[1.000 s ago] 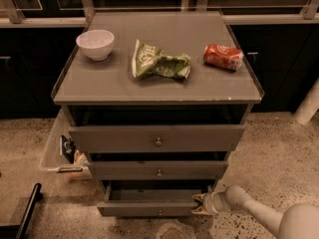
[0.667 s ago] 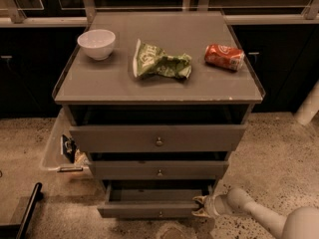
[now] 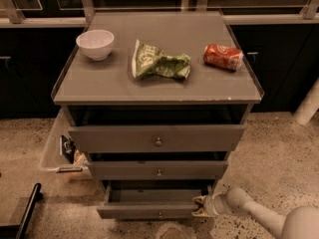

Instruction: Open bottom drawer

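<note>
While partly out, the bottom drawer (image 3: 149, 212), gripper (image 3: 201, 206) at its right front corner, jaws slightly open.

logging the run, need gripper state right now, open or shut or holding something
gripper: low at the right end of the partly open bottom drawer front; slightly open

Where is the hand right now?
Lower right of the camera view: the hand is at the right end of the bottom drawer, which sits partly pulled out, below the middle drawer.
</note>
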`<state>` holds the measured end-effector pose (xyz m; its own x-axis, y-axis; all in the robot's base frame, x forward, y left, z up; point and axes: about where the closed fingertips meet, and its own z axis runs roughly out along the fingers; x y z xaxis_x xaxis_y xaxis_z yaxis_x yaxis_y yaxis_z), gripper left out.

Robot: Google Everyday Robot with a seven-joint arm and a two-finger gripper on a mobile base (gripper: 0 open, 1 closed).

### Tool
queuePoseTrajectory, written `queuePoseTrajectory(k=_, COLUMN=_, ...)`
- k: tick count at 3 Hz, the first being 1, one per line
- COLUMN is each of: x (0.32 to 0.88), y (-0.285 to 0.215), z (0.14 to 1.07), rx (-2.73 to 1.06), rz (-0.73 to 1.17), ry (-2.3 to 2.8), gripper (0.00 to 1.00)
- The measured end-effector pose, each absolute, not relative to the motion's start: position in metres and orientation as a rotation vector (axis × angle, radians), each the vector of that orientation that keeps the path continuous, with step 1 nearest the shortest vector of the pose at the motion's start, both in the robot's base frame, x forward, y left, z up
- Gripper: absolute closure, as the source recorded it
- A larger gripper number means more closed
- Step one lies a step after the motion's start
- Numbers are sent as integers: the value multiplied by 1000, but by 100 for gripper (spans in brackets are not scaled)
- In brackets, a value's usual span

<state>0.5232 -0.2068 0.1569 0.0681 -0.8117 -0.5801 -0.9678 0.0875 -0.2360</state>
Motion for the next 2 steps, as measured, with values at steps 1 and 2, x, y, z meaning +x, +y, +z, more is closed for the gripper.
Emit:
queuePoseTrajectory(k=1, x=523, y=-207, z=157, rx=-1755, rz=337, ry=1774, gripper=58)
queuePoseTrajectory(k=2, x=523, y=-206, z=157, rx=-1754, rz=338, ry=1774, gripper=35)
